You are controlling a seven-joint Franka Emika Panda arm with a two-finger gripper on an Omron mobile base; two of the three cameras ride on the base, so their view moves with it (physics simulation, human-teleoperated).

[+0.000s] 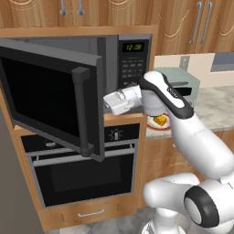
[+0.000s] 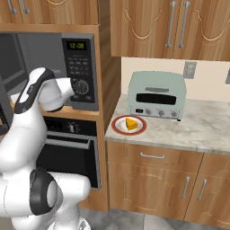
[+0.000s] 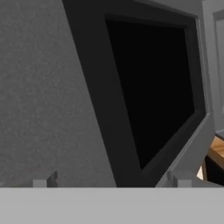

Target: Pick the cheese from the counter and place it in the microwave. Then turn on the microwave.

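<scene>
The cheese [image 1: 160, 120] [image 2: 131, 123] is a small yellow-orange wedge lying on a red-rimmed plate [image 2: 117, 127] at the left end of the counter [image 2: 202, 130]. Left of it, the microwave [image 1: 134, 64] [image 2: 81, 67] stands built into the wood cabinet, with its door [image 1: 41, 96] swung wide open to the left. My gripper [image 1: 109, 103] [image 3: 111, 181] is at the microwave's opening, just behind the door's edge and well left of the cheese. It faces the door's inner side and its dark window [image 3: 148, 87]. The jaws are open with nothing between them.
A pale-green toaster oven [image 2: 157, 95] [image 1: 183, 82] stands on the counter behind the plate. A black oven [image 1: 87, 173] [image 2: 67, 148] with a horizontal handle sits under the microwave. Wooden cabinets hang above, and drawers and doors run below the counter.
</scene>
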